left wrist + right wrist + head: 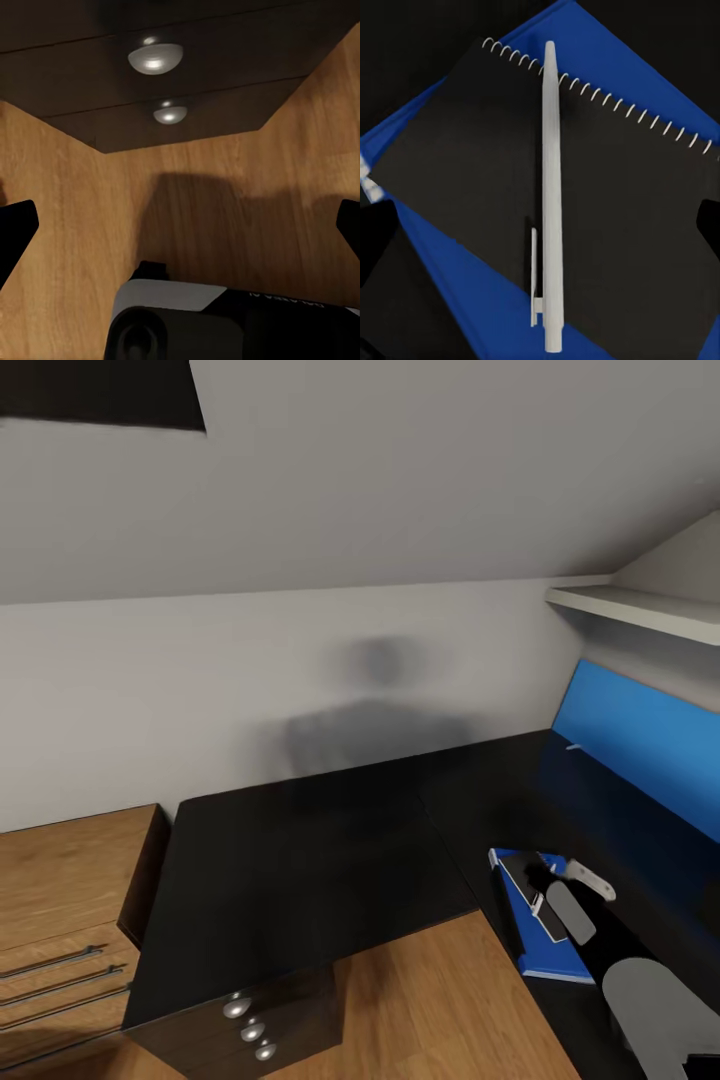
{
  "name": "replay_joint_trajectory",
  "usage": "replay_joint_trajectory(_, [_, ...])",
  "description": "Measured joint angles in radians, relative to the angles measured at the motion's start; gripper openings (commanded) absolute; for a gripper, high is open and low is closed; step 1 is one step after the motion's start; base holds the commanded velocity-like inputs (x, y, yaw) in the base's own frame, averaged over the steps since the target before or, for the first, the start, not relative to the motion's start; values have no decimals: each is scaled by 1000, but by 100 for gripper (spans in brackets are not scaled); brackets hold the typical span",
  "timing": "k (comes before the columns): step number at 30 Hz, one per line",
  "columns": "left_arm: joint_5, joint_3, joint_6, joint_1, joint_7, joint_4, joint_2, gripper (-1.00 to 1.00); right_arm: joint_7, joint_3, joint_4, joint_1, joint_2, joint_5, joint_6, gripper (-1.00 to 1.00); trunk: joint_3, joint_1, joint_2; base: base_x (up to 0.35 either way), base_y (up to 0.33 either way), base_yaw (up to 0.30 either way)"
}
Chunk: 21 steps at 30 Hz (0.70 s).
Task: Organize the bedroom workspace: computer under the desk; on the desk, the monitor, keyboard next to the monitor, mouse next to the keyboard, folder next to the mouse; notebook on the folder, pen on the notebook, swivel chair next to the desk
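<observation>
Over on the left, the light wooden chest [60, 900] with its bar handles sits just beside the black tabletop [300, 860], whose near corner carries drawers with round silver knobs [237, 1008]. The left end effector [180, 225] hangs low over the plank floor [90, 210] in front of those drawers: in the left wrist view its two dark fingertips sit at opposite edges of the picture, spread wide, nothing between them but wood.

Moving right, the blue folder [545, 940] lies on the tabletop's right wing, near the front edge, with the blue wall panel [640, 740] behind it. The notebook [585, 187], dark-covered and spiral-bound, rests on the folder at an angle, and the white pen [551, 202] lies lengthwise across the notebook. The right end effector [540, 225] hovers directly above that stack; the right wrist view shows its fingertips [709, 225] wide apart on either side, with the pen lying on the notebook between them, gripped by neither.

So the stacking step looks finished, pen on top. Monitor, keyboard, mouse and swivel chair are not to be seen on this stretch of tabletop. My read: the right arm needs to lift straight up without nudging the pen, which could roll, and then the robot must turn to find the remaining items.
</observation>
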Motion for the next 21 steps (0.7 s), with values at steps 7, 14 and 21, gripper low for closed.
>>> replay_joint_trajectory(7, [0,0,0,0,1,6,0,100,-3,0,-94,0,1,1,6,100,22,-27,49,0,0,0])
replay_joint_trajectory(14, [0,0,0,0,2,8,1,100,-11,1,-158,2,5,3,8,100,44,-54,98,0,0,0])
replay_joint_trajectory(21, [-1,0,-3,0,2,15,1,100,-107,37,-286,16,41,7,8,100,57,-69,127,0,0,0])
